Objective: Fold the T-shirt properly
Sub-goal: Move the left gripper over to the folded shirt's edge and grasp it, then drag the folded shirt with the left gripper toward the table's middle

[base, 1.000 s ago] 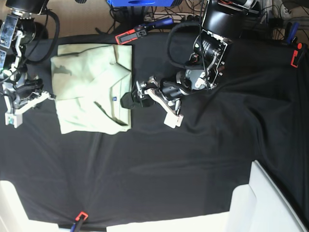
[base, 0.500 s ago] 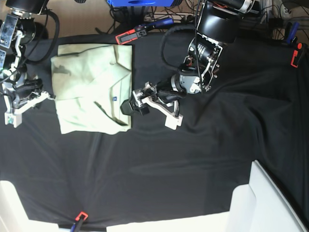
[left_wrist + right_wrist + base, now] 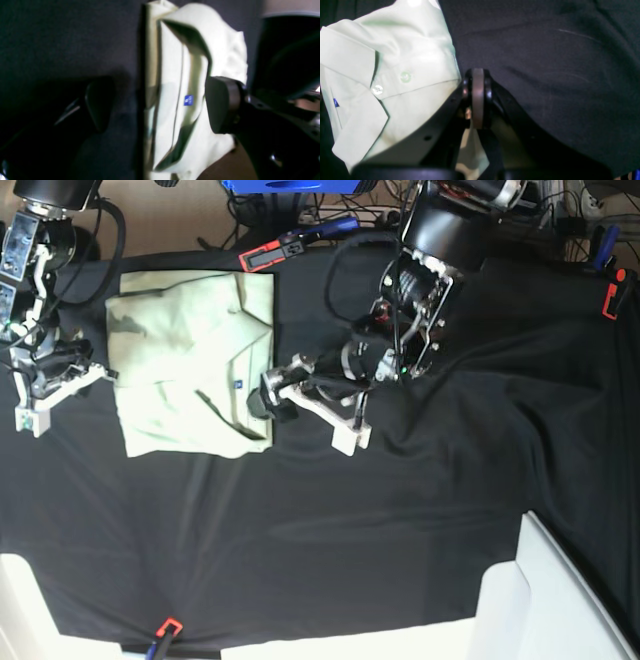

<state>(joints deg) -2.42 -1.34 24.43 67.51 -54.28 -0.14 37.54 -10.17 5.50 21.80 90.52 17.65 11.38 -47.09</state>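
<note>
Base view | T-shirt (image 3: 190,360) lies folded on black cloth (image 3: 400,500) | left fingers (image 3: 268,402) wide at its edge | right fingers (image 3: 100,373) closed, empty | risk: grabbing only the top layer undoes the fold

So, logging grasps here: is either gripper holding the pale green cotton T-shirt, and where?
Neither. The left gripper straddles the pale green cotton T-shirt's edge, open; the right gripper is shut beside it.
</note>
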